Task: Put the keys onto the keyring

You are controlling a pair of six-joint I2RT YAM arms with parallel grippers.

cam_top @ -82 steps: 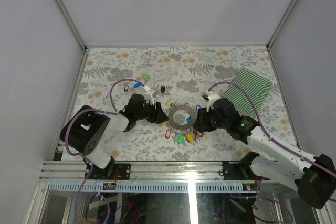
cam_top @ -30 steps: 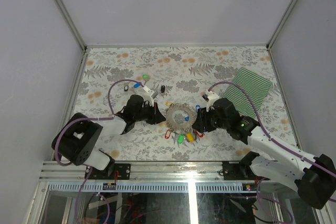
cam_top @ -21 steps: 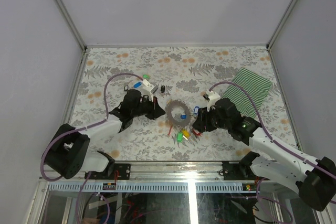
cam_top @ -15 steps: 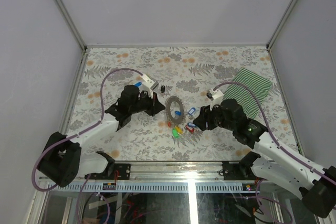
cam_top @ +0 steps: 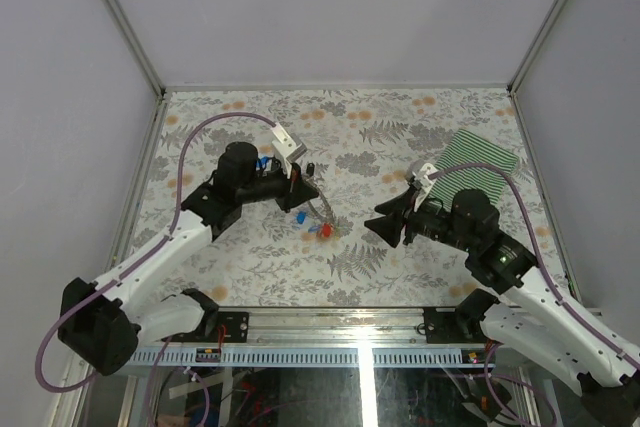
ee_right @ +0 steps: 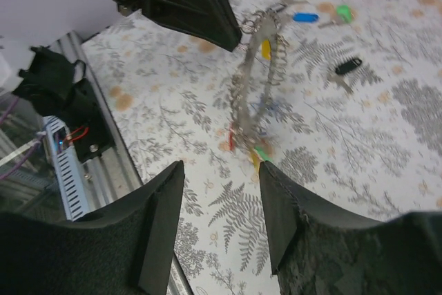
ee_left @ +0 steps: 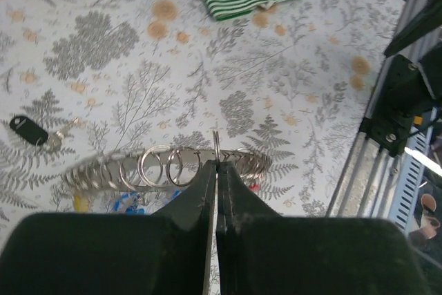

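Note:
My left gripper (cam_top: 311, 191) is shut on a small wire loop at the rim of the keyring (cam_top: 322, 215) and holds it up off the table, standing on edge. In the left wrist view the fingers (ee_left: 216, 165) pinch that loop, with the keyring (ee_left: 166, 164) edge-on behind them. Red and blue keys (cam_top: 325, 230) dangle from it. The right wrist view shows the upright keyring (ee_right: 259, 81) carrying yellow, red and green keys (ee_right: 266, 50). My right gripper (cam_top: 385, 225) is open and empty, apart to the ring's right (ee_right: 221, 174).
A black key (cam_top: 310, 169) lies loose behind the ring, also in the left wrist view (ee_left: 27, 130). Loose blue (ee_right: 304, 16) and green (ee_right: 343, 12) keys lie further back. A green striped cloth (cam_top: 480, 162) sits at the back right.
The left gripper has lifted the keyring from flat on the table onto its edge and carried it back-left. The right gripper has moved up, off the ring.

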